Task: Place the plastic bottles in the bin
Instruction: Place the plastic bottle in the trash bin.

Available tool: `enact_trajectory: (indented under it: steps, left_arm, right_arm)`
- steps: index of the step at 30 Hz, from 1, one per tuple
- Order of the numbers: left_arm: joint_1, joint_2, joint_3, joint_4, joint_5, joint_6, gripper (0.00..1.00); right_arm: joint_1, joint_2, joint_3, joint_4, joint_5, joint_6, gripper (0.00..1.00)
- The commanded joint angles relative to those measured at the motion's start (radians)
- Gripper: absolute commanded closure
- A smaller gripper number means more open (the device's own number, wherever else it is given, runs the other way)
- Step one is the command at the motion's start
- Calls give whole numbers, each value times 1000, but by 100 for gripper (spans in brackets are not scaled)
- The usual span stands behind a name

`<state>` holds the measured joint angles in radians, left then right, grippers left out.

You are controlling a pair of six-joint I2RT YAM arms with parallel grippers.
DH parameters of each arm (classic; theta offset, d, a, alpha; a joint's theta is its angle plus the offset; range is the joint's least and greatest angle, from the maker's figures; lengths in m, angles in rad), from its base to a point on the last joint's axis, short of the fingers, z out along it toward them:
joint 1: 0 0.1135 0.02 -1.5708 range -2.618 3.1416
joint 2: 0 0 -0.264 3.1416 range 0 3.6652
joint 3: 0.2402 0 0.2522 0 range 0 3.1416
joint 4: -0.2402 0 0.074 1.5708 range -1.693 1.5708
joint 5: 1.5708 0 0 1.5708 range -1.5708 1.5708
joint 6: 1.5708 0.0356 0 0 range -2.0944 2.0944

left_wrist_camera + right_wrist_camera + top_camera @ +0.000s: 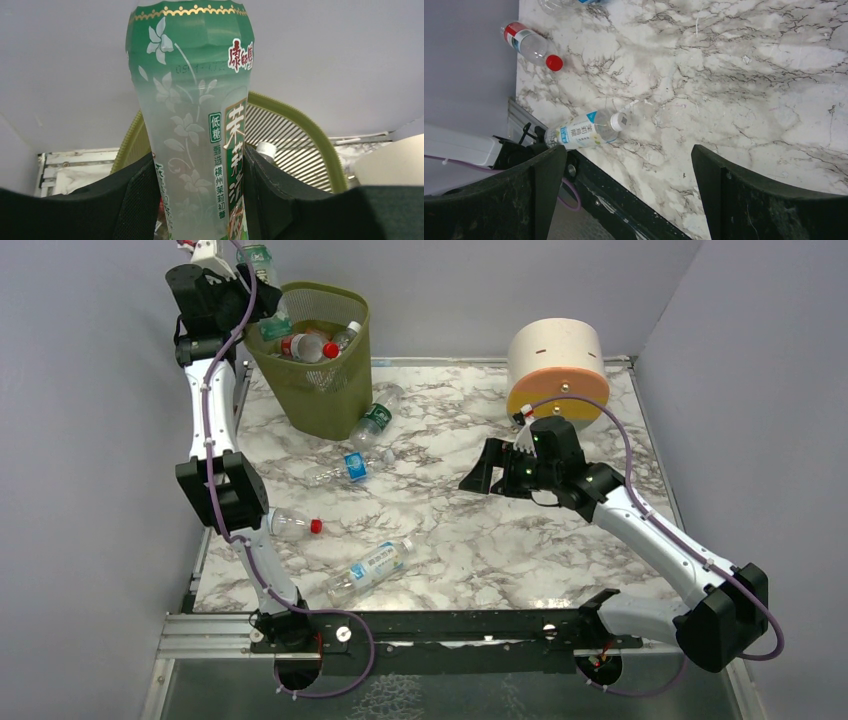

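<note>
The left end effector (197, 205) is clamped on a green-labelled bottle (192, 100) printed with white flowers, "低糖" and "茉莉". The bottle's long axis runs out between the fingers, above the rim of the bin (300, 117). Inside the bin lie other bottles (305, 345). The right end effector (626, 160) gapes wide, holding nothing, well away from the bin above the desk (749, 75), where a blue-and-white-labelled bottle (584, 131) lies on its side.

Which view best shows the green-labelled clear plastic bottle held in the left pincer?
The left wrist view: the green-labelled clear plastic bottle fills the frame, clamped in the left pincer, label readable. Top external shows it small, by the rim of the olive-green mesh bin; the right wrist view misses it.
</note>
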<state>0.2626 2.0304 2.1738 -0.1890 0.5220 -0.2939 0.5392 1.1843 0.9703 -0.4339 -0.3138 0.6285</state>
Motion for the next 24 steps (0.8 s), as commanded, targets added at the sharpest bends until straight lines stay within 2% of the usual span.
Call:
enact_trajectory:
  steps: [1,3,6,8,9,17,24]
  left_arm:
    - [6,13,4,-19,-57,93,43]
    - [6,2,-21,-20,-81,110,40]
    - [6,-4,-41,-20,-112,107,19]
    - [7,-1,-35,-20,-103,92,12]
    - [7,-2,-33,-18,-96,84,3]
    - [6,-48,-22,-20,-53,15,1]
    - [6,-198,-57,-73,14,-49,1]
  right_arm:
    - [-5,0,-12,33,-40,15,2]
    - [-5,2,-12,37,-45,18,2]
    - [-6,5,-8,38,-50,19,2]
    - [-5,4,-10,37,-49,20,2]
    - [-6,3,-10,37,-50,20,2]
    - [-5,-7,-13,35,-51,20,2]
    - [-6,9,-7,47,-94,7,2]
